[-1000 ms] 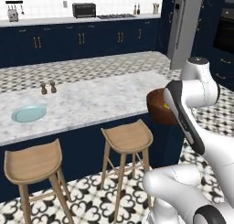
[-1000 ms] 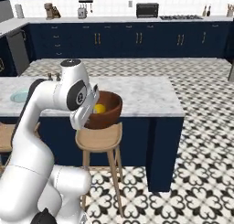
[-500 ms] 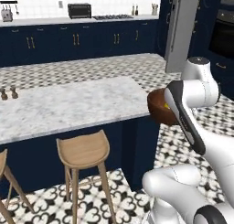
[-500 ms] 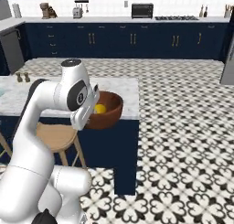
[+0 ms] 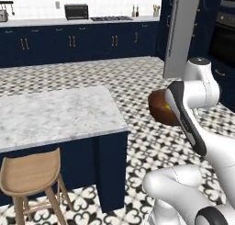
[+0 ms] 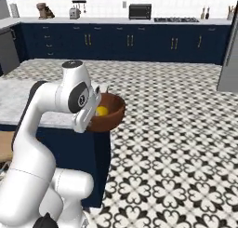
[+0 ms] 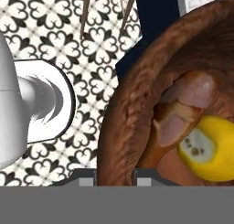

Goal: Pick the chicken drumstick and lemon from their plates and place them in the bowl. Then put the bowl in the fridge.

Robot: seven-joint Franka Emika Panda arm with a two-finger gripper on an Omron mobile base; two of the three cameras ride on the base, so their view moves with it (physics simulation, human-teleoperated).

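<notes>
The jaws were pinching the thick rim of the wooden bowl (image 7: 132,104), held in the air off the worktop (image 5: 55,114) with the lemon (image 7: 208,147) and drumstick (image 7: 176,115) inside, so it probably felt rigid but top-heavy and tippy.

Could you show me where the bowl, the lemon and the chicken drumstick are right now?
bowl (image 6: 113,116): right base view, on its dark outer wall.
lemon (image 7: 211,150): hand view, on its yellow skin inside the bowl.
chicken drumstick (image 7: 180,113): hand view, on its pale meaty middle, beside the lemon.
</notes>
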